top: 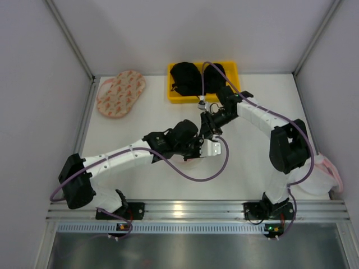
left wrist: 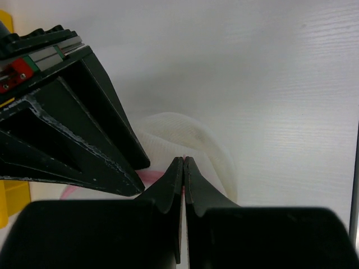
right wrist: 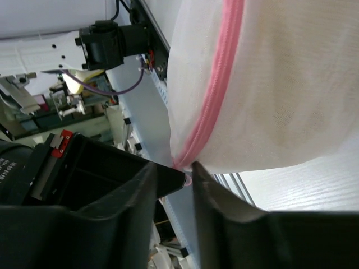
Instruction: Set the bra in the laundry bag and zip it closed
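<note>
The left claw (left wrist: pixel 184 162) is pinched shut on the pink rim of the laundry bag (left wrist: pixel 193 134), which hangs from its tips above the bench (left wrist: pixel 269 67). Both wrist views show the right claw (right wrist: pixel 174 171) narrowly parted at the zip's end. Overhead, the arms (top: pixel 134 152) hide the bag.

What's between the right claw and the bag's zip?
Nothing visible. The right claw sits at the end of the pink zip on the laundry bag; the left claw is shut on the bag.
</note>
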Motion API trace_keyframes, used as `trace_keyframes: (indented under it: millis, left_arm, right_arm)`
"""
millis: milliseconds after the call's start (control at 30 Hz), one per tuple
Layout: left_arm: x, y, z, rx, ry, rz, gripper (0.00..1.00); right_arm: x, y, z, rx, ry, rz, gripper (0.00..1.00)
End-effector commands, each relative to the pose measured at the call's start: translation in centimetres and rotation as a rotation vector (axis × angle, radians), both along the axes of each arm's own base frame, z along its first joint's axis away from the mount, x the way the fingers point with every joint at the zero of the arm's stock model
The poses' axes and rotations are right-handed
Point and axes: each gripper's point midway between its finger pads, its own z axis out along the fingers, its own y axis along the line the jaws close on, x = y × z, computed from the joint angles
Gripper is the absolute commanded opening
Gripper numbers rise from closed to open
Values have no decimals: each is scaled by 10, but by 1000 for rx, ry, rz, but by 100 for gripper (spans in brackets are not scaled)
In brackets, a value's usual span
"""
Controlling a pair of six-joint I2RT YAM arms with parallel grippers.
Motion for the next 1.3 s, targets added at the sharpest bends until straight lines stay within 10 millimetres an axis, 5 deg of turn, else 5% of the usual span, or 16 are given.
trace_keyframes:
  millis: [0,133,467,700,800,933,1100,1267]
  left_arm:
    - [9,-13,30,-89,-50,-5,0]
    - [0,-7,22,-80,-39,-42,0]
    - [-35,11,5,-77,81,-93,0]
    - [-58,23,-10,-61,220,-63,0]
    - [-46,20,-8,-56,214,14,0]
    - [-18,9,3,-70,193,110,0]
    - [7,-1,17,-113,167,152,0]
    - [19,-4,19,-121,130,150,0]
  right_arm:
    - [-3,11,8,50,-4,23,26]
    - [9,15,9,46,-20,15,0]
    - [55,21,3,48,-64,-51,0]
    - [83,33,16,76,-146,-60,0]
    - [81,31,20,73,-163,-58,17]
    - [72,15,20,32,-218,-40,55]
    - [49,-13,15,-43,-216,3,63]
    - [17,-14,9,10,-106,15,61]
